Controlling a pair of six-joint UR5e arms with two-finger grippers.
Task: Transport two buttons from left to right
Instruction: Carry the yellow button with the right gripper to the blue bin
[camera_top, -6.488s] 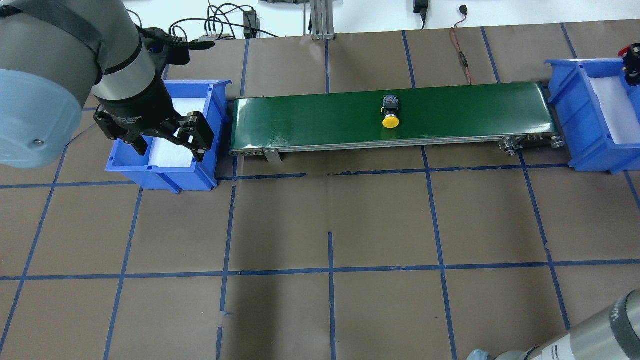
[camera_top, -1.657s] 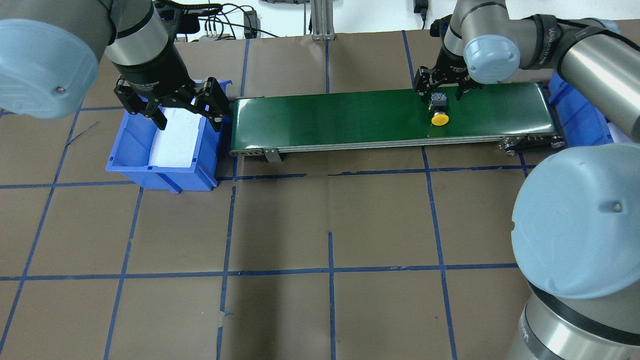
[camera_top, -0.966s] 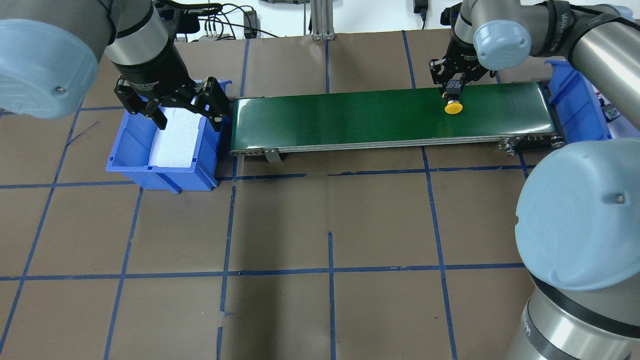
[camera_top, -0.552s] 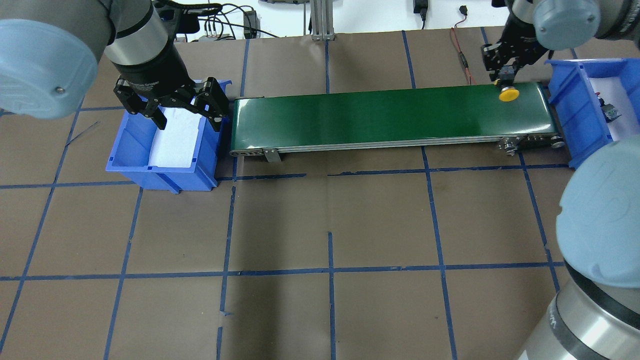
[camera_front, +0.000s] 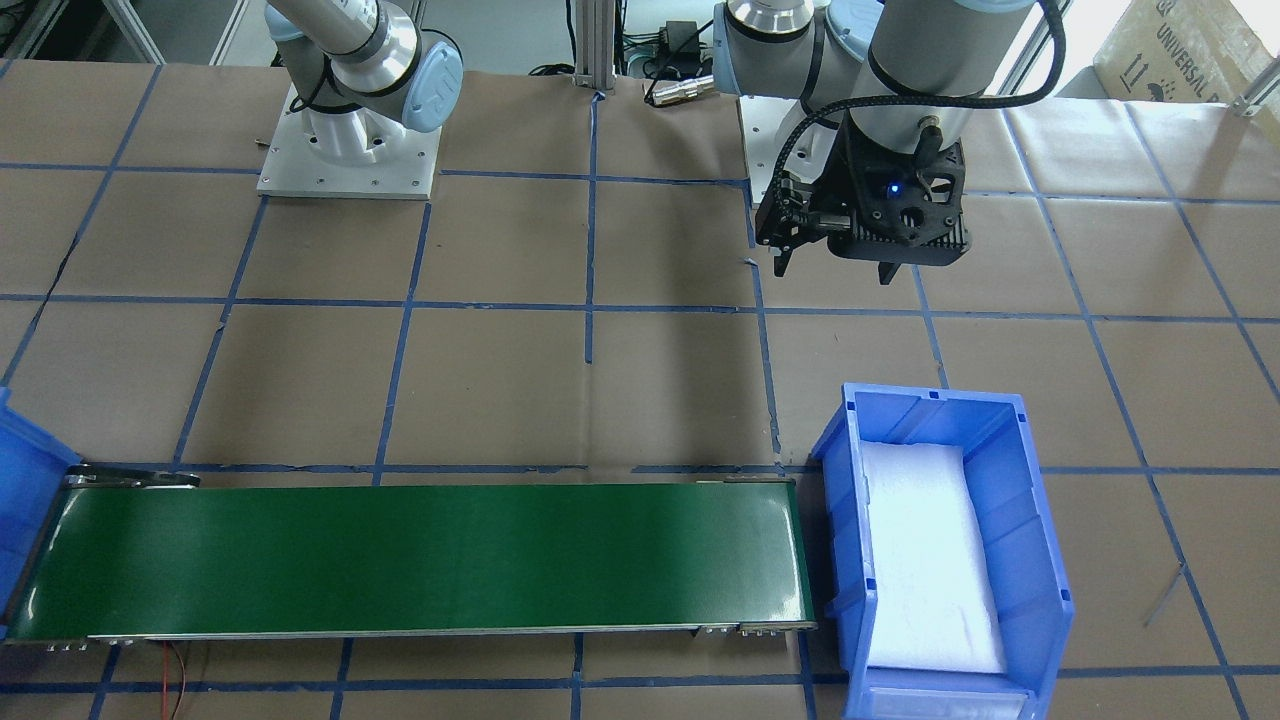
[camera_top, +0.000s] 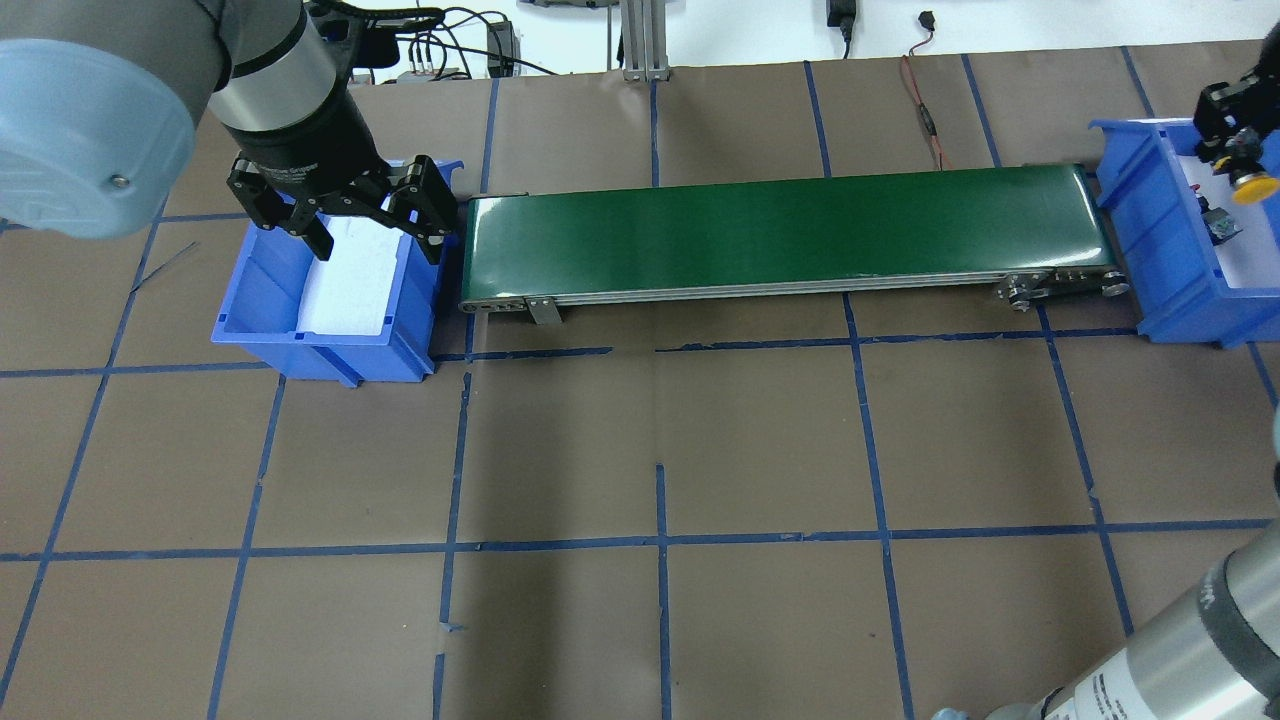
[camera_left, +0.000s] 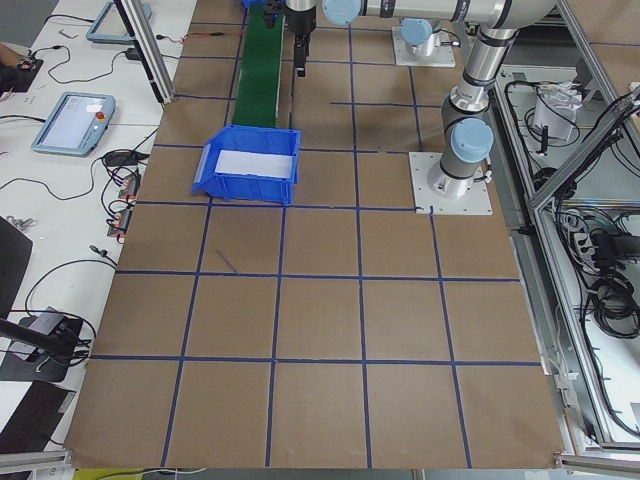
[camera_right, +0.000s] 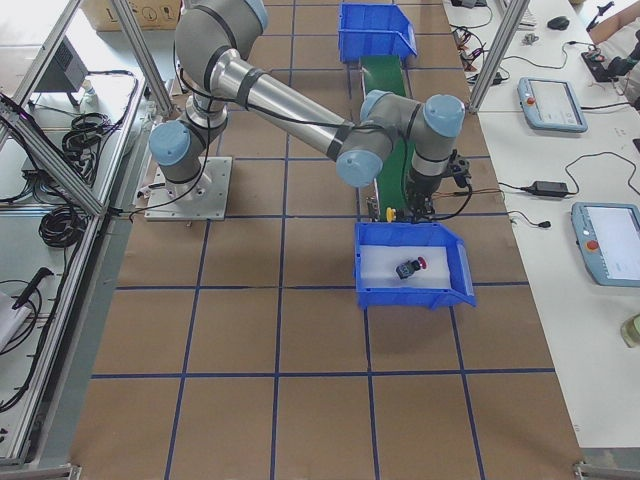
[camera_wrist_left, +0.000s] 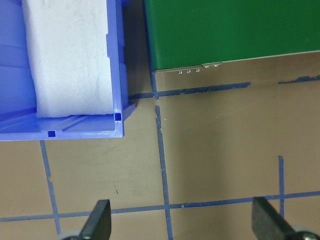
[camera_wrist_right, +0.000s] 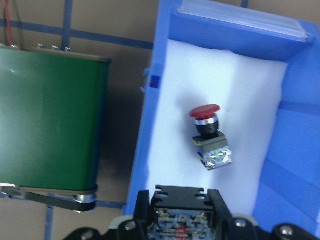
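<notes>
Step in hand, imo: final drop-off. Your R gripper (camera_top: 1232, 140) was clenched on the yellow btn (camera_top: 1250, 183), gripping its block end, w/ the cap pointing to about 5 o'clock in the overhead view. It hung over the R bin (camera_top: 1150, 260) at the belt's (camera_top: 780, 225) 3 o'clock end and looked well clear of the foam (camera_wrist_right: 250, 100).

The red btn (camera_wrist_right: 207, 137) lay on its side on that foam. In the R wrist view it was at 12 o'clock from the grip, cap toward 12.

Your L gripper (camera_top: 365, 225) was released, jaws spread wide, nothing in them. It hovered by the belt-side wall of the L bin (camera_top: 330, 355) at the 9 o'clock end.

W/ red binned and yellow in hand, the task looked nearly done.

Next move, I'd say: lower the yellow btn onto bare foam, apart from red, then let go. Dropped from height, the round cap could roll or knock the red one, so go low before you open.
</notes>
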